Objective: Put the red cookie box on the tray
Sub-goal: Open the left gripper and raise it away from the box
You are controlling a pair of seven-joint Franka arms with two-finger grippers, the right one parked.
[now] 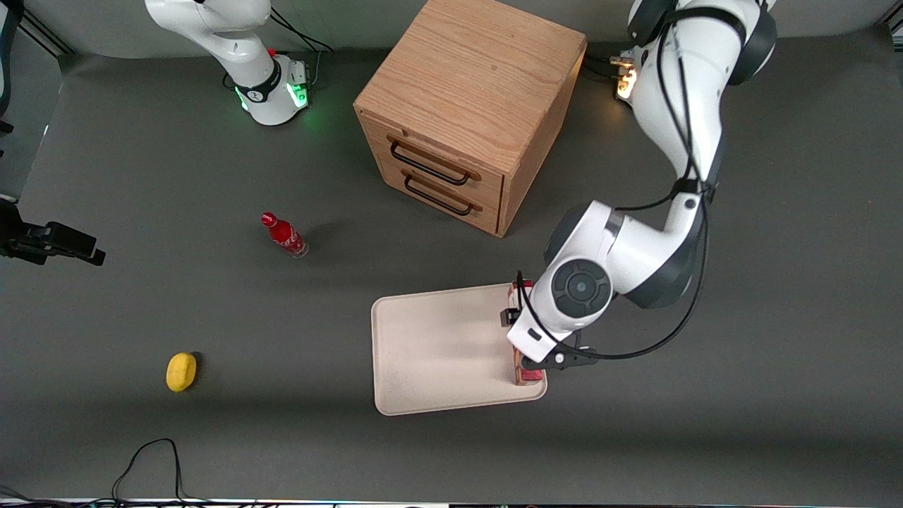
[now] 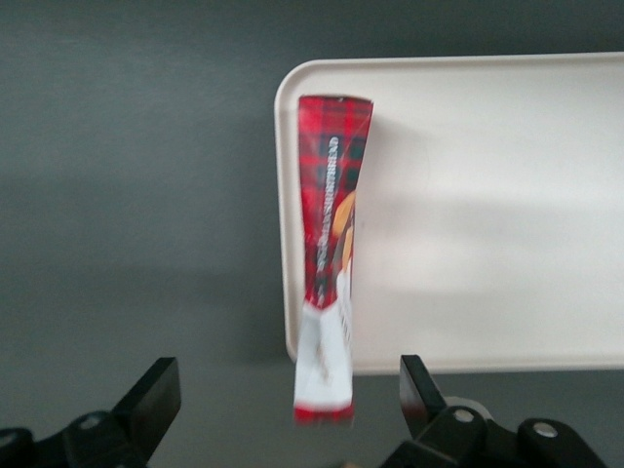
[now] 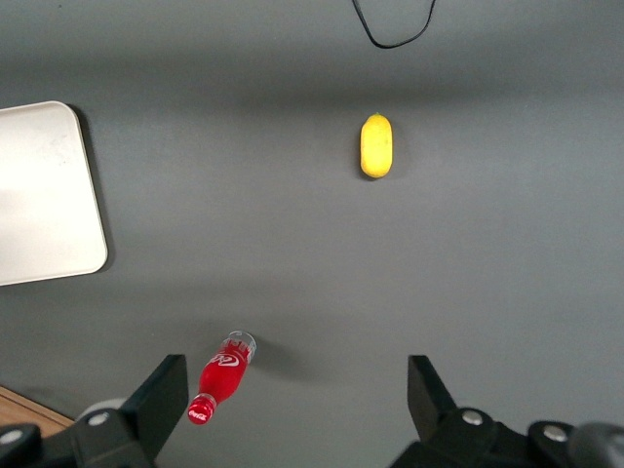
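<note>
The red cookie box [image 2: 327, 214] rests on its narrow side along the rim of the tray [image 2: 487, 195], at the tray's edge toward the working arm's end. Its white end reaches past the rim. My left gripper [image 2: 288, 375] hovers above that white end, open, with both fingers well clear of the carton. In the front view the wrist covers most of the red cookie box [image 1: 527, 376]; only its ends show, on the tray's rim.
A wooden two-drawer cabinet [image 1: 465, 120] stands farther from the front camera than the tray. A small red bottle [image 1: 284, 235] and a yellow fruit [image 1: 181, 371] lie toward the parked arm's end. A black cable [image 1: 152, 458] loops near the front edge.
</note>
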